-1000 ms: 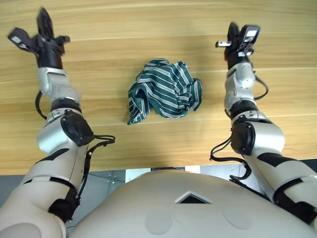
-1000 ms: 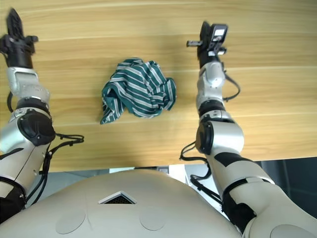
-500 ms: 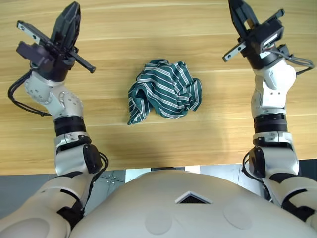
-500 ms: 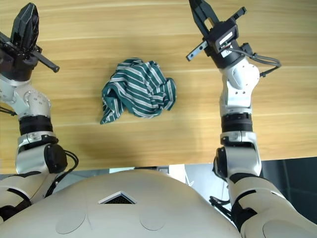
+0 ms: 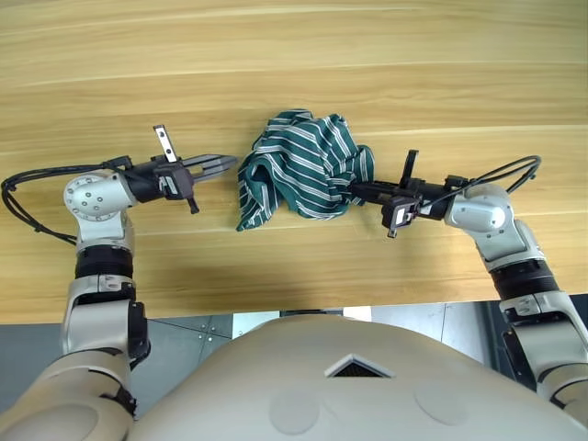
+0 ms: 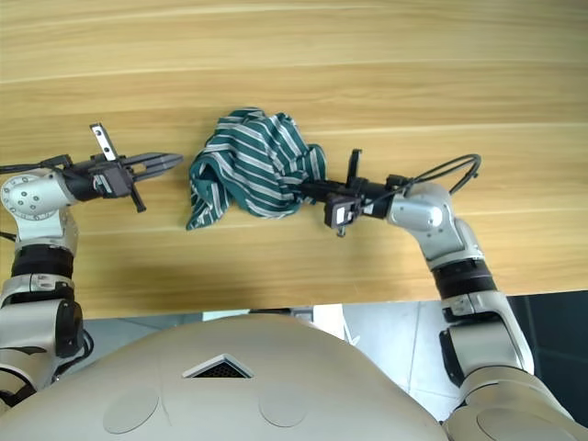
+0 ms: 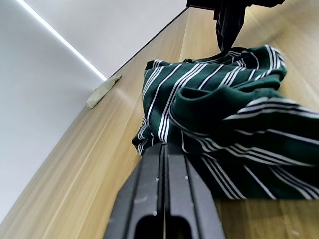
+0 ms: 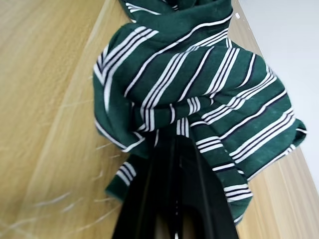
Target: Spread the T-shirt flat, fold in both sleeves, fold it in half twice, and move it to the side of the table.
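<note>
The T-shirt (image 5: pixel 305 165), dark green with white stripes, lies crumpled in a heap at the middle of the wooden table (image 5: pixel 294 55). My left gripper (image 5: pixel 230 161) lies low over the table at the heap's left side, shut, with its tip a little short of the cloth. In the left wrist view its fingers (image 7: pixel 164 164) are pressed together and point at the T-shirt (image 7: pixel 224 114). My right gripper (image 5: pixel 353 189) comes in from the right, shut, its tip at the heap's right edge. In the right wrist view the closed fingers (image 8: pixel 174 164) meet the striped folds (image 8: pixel 199 84).
The table's near edge (image 5: pixel 303 308) runs just in front of my body. Bare wood stretches behind and to both sides of the heap. A small beige scrap (image 7: pixel 103 89) lies at the table's far edge by the white wall.
Both arms have come down from a raised pose to the table top and swung inward, so the grippers now point at the T-shirt from left and right. The T-shirt has not moved.
</note>
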Robot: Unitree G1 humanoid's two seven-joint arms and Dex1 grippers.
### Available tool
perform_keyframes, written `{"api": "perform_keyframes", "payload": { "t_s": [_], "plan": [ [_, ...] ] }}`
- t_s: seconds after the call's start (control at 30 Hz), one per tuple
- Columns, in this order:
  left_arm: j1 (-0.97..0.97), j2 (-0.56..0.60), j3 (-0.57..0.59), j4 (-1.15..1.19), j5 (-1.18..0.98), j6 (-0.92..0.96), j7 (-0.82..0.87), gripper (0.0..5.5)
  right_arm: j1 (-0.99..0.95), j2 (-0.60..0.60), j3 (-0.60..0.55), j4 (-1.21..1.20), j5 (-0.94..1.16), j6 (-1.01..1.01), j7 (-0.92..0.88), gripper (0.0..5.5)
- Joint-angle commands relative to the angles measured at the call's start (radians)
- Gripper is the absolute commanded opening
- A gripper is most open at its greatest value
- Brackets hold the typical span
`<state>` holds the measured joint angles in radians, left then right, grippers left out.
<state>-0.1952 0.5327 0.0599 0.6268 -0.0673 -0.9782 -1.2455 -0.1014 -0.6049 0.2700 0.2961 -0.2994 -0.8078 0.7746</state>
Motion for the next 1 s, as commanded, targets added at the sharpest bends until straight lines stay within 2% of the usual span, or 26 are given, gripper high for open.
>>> {"api": "perform_keyframes", "payload": {
  "t_s": [0.03,0.27,0.57,0.7,1.0],
  "plan": [
    [-0.036,0.041,-0.045,0.030,0.080,-0.029,0.086,0.00,-0.021,-0.012,0.016,0.007,-0.082,0.035,-0.058,0.03],
    [-0.100,0.074,-0.149,0.136,0.304,-0.045,0.285,0.00,-0.088,0.026,0.005,0.031,-0.117,0.094,-0.197,0.03],
    [-0.041,0.124,-0.363,0.031,0.325,-0.040,0.234,0.00,-0.121,0.028,0.052,0.061,-0.159,0.123,-0.227,0.03],
    [-0.042,0.158,-0.405,-0.036,0.289,-0.008,0.219,0.00,-0.128,0.020,0.080,0.091,-0.191,0.133,-0.235,0.03],
    [-0.068,0.250,-0.476,-0.097,0.454,0.037,0.253,0.00,-0.135,-0.042,0.144,0.165,-0.316,0.183,-0.258,0.03]
  ]
}}
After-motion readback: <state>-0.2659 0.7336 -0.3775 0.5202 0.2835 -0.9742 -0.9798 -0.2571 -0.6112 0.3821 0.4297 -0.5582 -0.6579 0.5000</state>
